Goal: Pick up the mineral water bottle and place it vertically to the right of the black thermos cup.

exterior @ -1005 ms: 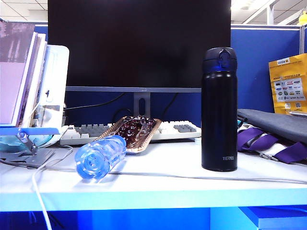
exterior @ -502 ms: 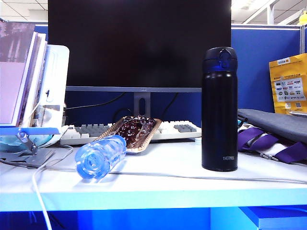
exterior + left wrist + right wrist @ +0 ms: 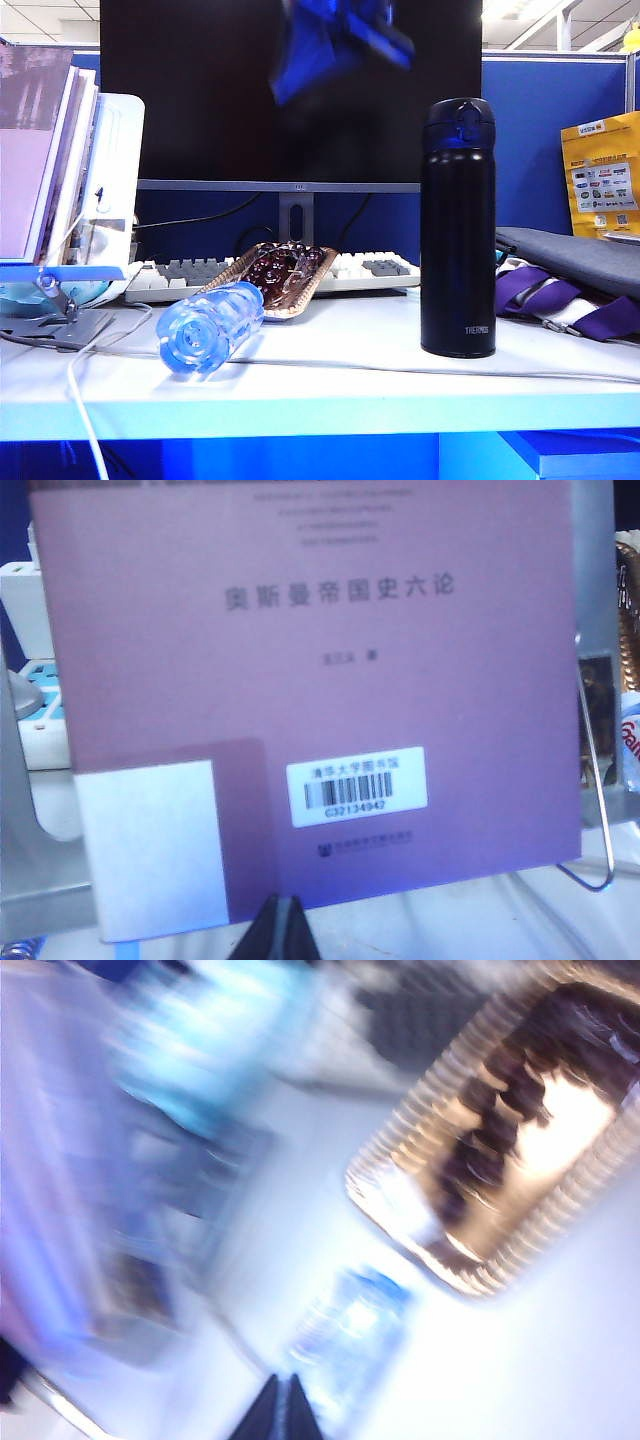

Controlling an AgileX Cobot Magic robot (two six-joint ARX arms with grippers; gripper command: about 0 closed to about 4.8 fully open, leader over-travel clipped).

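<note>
Mineral water bottle (image 3: 208, 328) lies on its side on the desk, well left of the black thermos cup (image 3: 457, 228), base toward the camera, its far end against the brown tray (image 3: 272, 277). Thermos stands upright; the desk just right of it is bare up to the purple-strapped bag (image 3: 560, 290).

Change: right gripper (image 3: 335, 40) has just swung into the exterior view, a blurred blue shape high in front of the monitor (image 3: 290, 90), up and left of the thermos. A second ago it wasn't in frame. Its wrist view (image 3: 283, 1410) shows fingers pressed together, nothing held, bottle (image 3: 350, 1345) right ahead.

Left gripper (image 3: 280, 930): tips together, parked facing a purple book (image 3: 300, 690).

Means: approach only started. Jaws must spread before the grab.
</note>
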